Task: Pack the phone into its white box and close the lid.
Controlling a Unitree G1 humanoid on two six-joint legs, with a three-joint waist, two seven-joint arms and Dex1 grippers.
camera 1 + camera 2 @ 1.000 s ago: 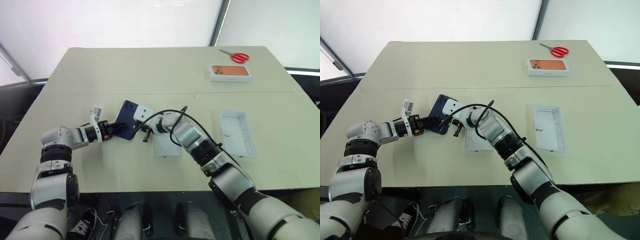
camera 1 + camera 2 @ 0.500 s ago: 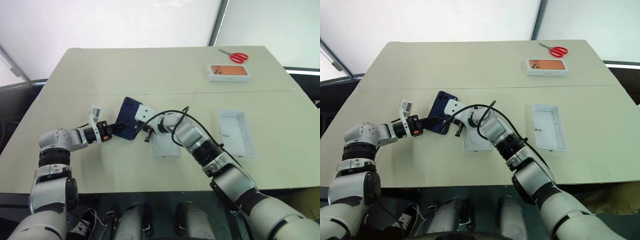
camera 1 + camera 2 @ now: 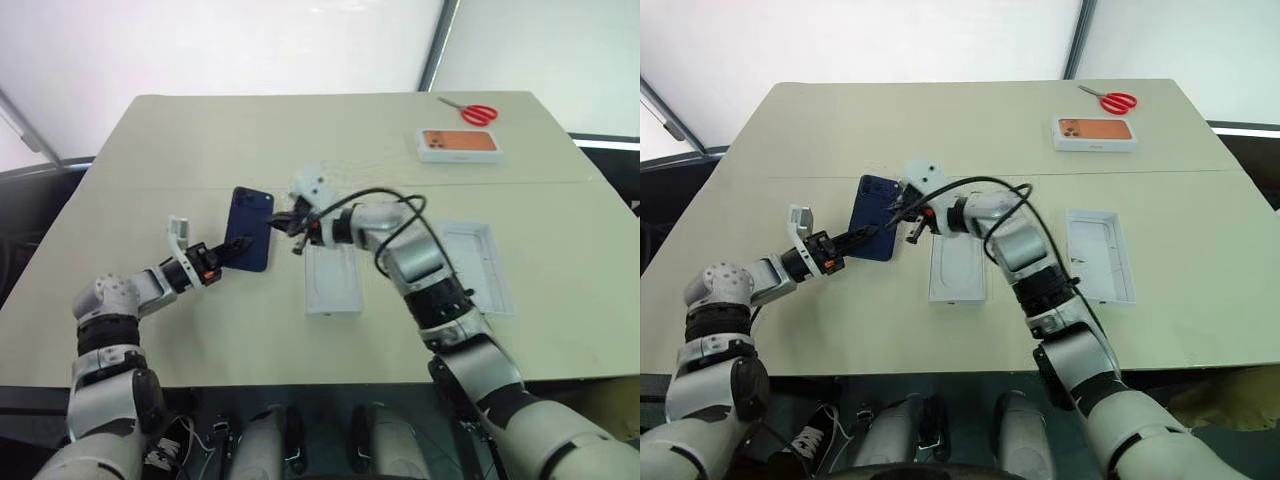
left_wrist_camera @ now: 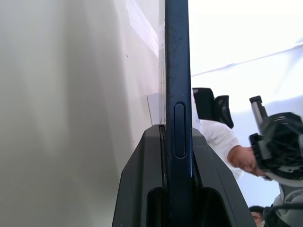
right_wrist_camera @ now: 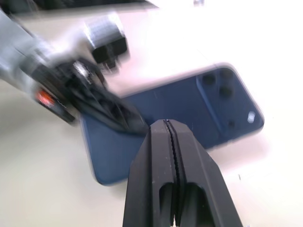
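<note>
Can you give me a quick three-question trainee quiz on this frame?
1. True or false: the phone lies inside the white box.
2. Which claw holds the phone? A) left claw B) right claw C) neither
3. What red item lies at the table's far right corner?

Key:
1. False. It is held up, left of the white box.
2. A. It grips the phone's edge; the right claw is shut on nothing.
3. Scissors.

Beige table (image 3: pixel 200 140), white box (image 3: pixel 332 280), lid (image 3: pixel 477 267), orange-printed box (image 3: pixel 459 144), red scissors (image 3: pixel 470 112)
</note>
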